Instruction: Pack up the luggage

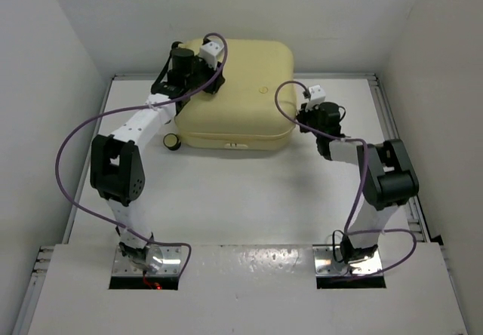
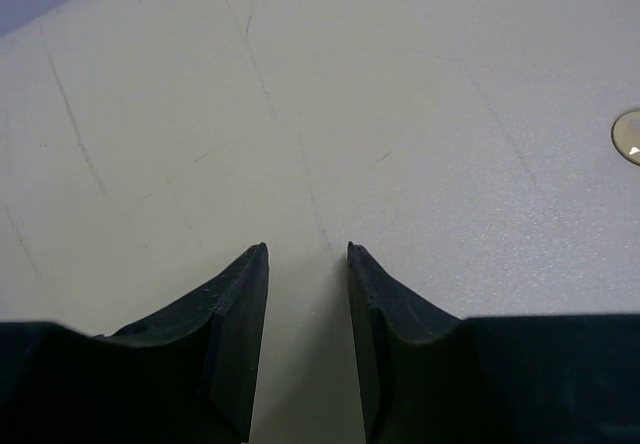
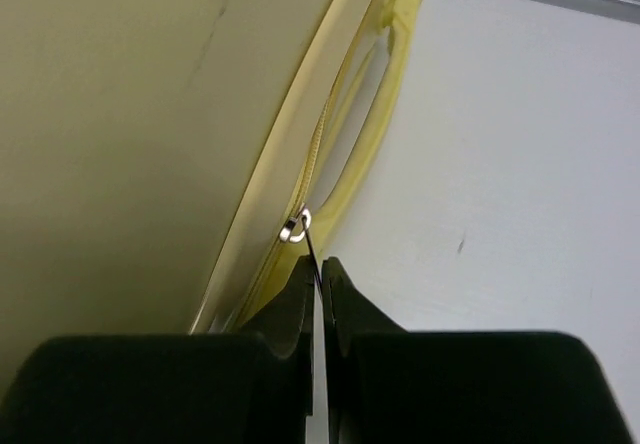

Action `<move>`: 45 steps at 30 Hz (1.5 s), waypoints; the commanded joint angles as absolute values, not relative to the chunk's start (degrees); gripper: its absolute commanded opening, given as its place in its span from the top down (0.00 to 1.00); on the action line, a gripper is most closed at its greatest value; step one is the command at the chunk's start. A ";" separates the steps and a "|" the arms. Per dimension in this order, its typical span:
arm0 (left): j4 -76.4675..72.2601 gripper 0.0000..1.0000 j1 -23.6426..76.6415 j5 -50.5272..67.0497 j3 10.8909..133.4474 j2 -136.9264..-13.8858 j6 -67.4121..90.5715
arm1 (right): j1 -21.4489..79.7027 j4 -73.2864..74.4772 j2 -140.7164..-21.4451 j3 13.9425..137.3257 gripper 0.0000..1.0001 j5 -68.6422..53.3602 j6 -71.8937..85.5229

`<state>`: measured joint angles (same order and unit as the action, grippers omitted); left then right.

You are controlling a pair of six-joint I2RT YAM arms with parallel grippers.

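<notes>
Over the luggage (image 1: 241, 86), left gripper (image 2: 307, 250) partly apart; right gripper (image 3: 318, 262) clamped on its zipper pull (image 3: 311, 236).

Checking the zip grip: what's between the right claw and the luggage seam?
A thin black zipper pull, pinched in the shut right claw, leads to a small silver ring on the luggage zipper, seen in the right wrist view.

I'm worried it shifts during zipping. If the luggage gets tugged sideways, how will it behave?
The luggage lies flat on its broad side, so it probably slides rather than tips. Its wheel shows as a disc from above, lying sideways, so rolling seems unlikely. The smooth hard shell looks stiff, yet likely slippery to press on.
</notes>
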<state>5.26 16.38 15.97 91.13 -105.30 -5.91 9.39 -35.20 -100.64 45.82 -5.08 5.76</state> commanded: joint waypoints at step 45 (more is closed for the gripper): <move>23.64 0.05 0.87 35.95 58.89 -65.93 -25.74 | 26.81 -49.33 -119.95 69.20 1.00 -10.59 13.88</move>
